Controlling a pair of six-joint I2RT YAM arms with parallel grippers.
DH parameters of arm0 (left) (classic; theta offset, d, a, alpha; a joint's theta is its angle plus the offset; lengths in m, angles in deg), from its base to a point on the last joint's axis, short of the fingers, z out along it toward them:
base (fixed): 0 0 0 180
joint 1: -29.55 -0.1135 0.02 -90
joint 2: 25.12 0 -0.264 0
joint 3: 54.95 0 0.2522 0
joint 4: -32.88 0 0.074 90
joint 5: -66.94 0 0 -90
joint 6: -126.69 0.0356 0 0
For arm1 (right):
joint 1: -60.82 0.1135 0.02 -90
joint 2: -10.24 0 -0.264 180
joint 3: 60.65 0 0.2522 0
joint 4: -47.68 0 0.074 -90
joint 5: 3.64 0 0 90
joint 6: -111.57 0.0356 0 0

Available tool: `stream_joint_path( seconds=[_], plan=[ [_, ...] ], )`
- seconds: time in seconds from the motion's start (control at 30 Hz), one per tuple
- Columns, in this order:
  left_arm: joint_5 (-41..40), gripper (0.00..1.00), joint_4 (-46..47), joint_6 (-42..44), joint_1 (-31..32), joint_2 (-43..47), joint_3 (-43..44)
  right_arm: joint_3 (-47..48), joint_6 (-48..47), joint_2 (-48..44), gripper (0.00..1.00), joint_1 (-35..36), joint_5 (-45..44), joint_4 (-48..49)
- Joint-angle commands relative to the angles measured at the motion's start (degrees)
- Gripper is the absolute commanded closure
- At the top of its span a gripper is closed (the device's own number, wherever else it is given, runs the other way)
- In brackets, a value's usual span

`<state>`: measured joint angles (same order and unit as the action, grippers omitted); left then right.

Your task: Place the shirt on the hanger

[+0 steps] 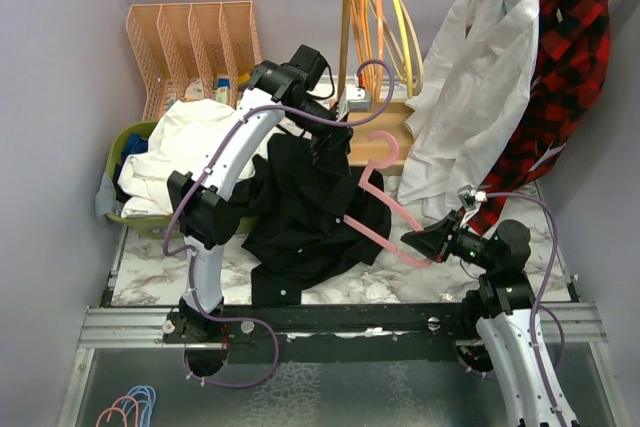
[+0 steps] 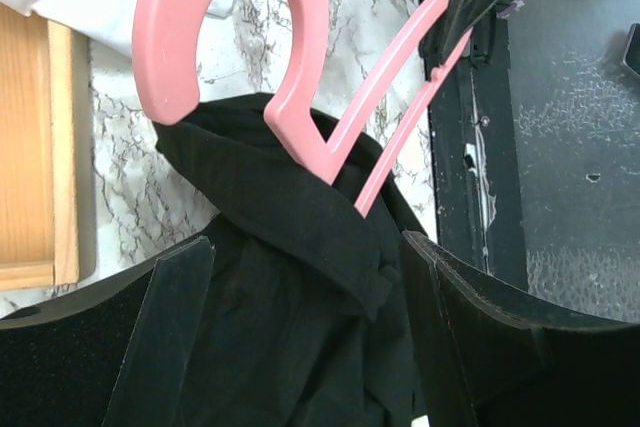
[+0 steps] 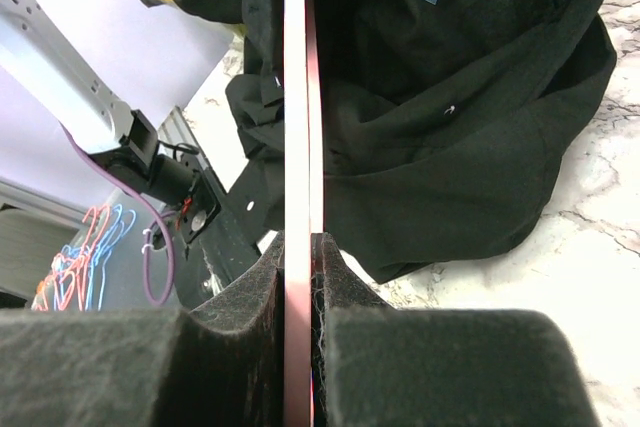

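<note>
- R gripper (image 3: pixel 298 267): jaws clenched on the hanger (image 1: pixel 388 205) at its near-right end.
- L gripper (image 2: pixel 305 257): jaws released, spread over the collar, not pinching.
- The shirt (image 1: pixel 300 217) lies heaped mid-tabletop (image 1: pixel 390 282).
- Approx. half done: one hanger shoulder looks tucked in the collar, the other is bare.
- Hanger axis runs far-left to near-right, hook at far end.

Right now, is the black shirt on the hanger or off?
Half on: shirt covers one end of the hanger; hook and other end are bare.
</note>
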<state>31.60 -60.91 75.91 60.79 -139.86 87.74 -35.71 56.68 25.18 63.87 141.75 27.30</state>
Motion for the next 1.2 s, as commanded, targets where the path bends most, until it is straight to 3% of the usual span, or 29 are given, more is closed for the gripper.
stream_joint_path(
  seconds=[0.0, 0.17, 0.47, 0.73, 0.9, 0.93, 0.97, 1.13, 1.17],
  plan=[
    [5.1, 0.22, -1.5, 1.0, 0.7, -1.9, 0.8, 2.0, -3.2, -1.0, 0.99, 0.5, 1.2, -1.6],
    [5.6, 0.23, -1.5, 2.4, 2.0, -2.0, -4.5, 2.6, -3.8, -1.6, 0.99, 0.5, 0.6, -1.7],
    [3.3, 0.23, -1.5, -0.1, 2.6, -6.9, -1.0, 4.1, -5.0, -2.5, 0.99, 0.5, 1.1, -3.7],
    [1.4, 0.63, -1.5, 2.3, 4.7, -2.6, -7.5, 4.2, -5.5, -2.8, 0.99, 0.5, -0.6, -4.1],
    [-0.8, 0.70, -1.5, 5.9, 6.4, 3.3, -12.5, 4.9, -5.3, -3.1, 0.99, 0.5, -3.1, -3.6],
    [-1.5, 0.80, -1.5, 6.8, 7.2, 4.5, -13.4, 5.2, -5.2, -3.1, 0.99, 0.5, -3.4, -3.3],
    [-2.0, 0.97, -1.5, 7.3, 8.0, 5.4, -14.0, 5.4, -5.1, -3.0, 0.99, 0.4, -3.6, -2.9],
    [-0.7, 1.00, -1.4, 4.5, 8.2, 5.3, -10.1, 5.9, -3.4, -1.7, 0.99, 0.5, -4.1, -0.1],
    [-0.3, 1.00, -1.1, 4.2, 7.5, 5.7, -8.9, 6.3, -3.0, -1.4, 0.91, 0.4, -4.4, 0.2]
  ],
)
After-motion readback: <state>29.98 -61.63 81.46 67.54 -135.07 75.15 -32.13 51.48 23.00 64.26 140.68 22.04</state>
